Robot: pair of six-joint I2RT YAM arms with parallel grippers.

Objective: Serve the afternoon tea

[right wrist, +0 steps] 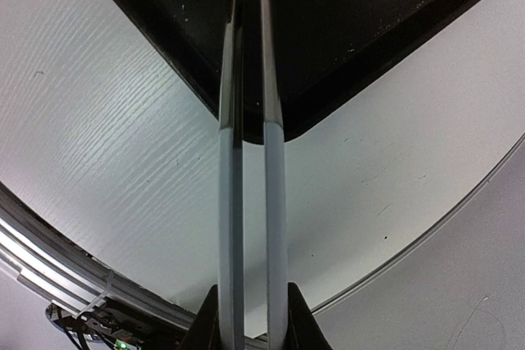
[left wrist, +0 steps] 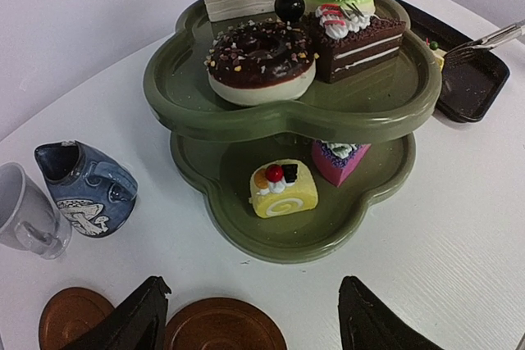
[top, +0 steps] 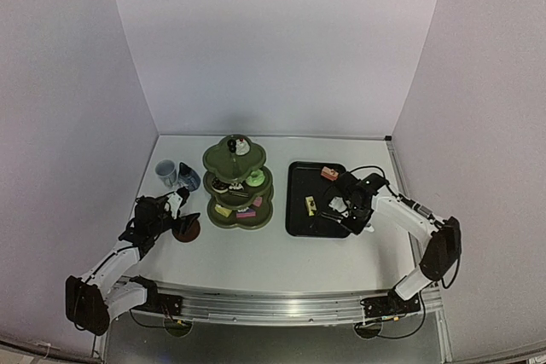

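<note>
Found the right pincer [top: 343,209] pressed nearly together on the handle end of the thin white tongs [right wrist: 275,202], hanging over the black tray [top: 294,226] on the right side of the desk [top: 273,262]. Traced the tongs' long axis straight out from that pincer across a corner of the tray, the 2 blades close and almost parallel, with nothing visible between them in the right wrist view and the tips cut off at its top edge. Picked out the forked tips from the left wrist view, just beside a small yellow cake [top: 310,205] on the tray; could not tell whether touching it. Counted 2 cakes lying on the tray, the yellow 1 and an orange-pink cake [top: 329,173] nearer the far edge. Judged the yellow cake the likelier pick, lying ahead of the tips on the side toward the olive-green 3-tier stand [left wrist: 287,125]. Placed the left pincer [left wrist: 254,305] spread wide and empty, low over a round brown saucer [left wrist: 225,325], with the other saucer [left wrist: 70,317], the pale cup [left wrist: 20,211] and the dark-blue pot [left wrist: 86,190] on its left. Judged the right arm far nearer the tray, with the stand between the tray and the left arm.
</note>
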